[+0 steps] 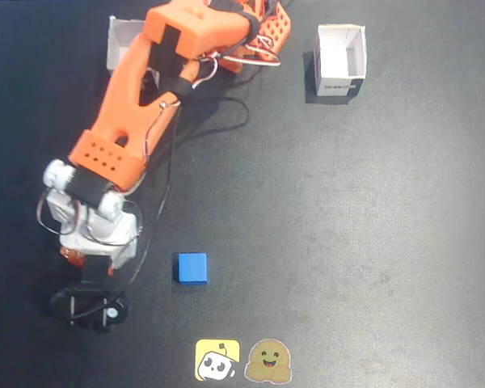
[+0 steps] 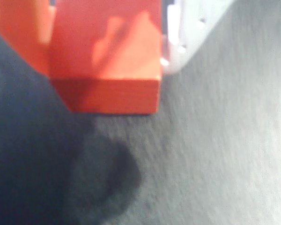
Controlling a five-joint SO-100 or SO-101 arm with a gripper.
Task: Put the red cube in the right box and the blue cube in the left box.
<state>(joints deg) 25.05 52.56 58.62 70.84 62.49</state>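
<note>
Red cube held close above the dark table

The red cube [image 2: 105, 56] fills the upper left of the wrist view, its shaded front face toward the camera. An orange finger [image 2: 18, 33] lies against its left side and a pale finger [image 2: 187, 33] against its right. Below it the blurred dark table [image 2: 215, 154] carries a soft shadow.

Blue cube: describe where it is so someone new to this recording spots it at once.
In the fixed view, start at the orange arm's white gripper low on the left of the dark table. Just right of that gripper sits the blue cube, above the two cartoon stickers. It is the only blue thing there, lying untouched.
</note>
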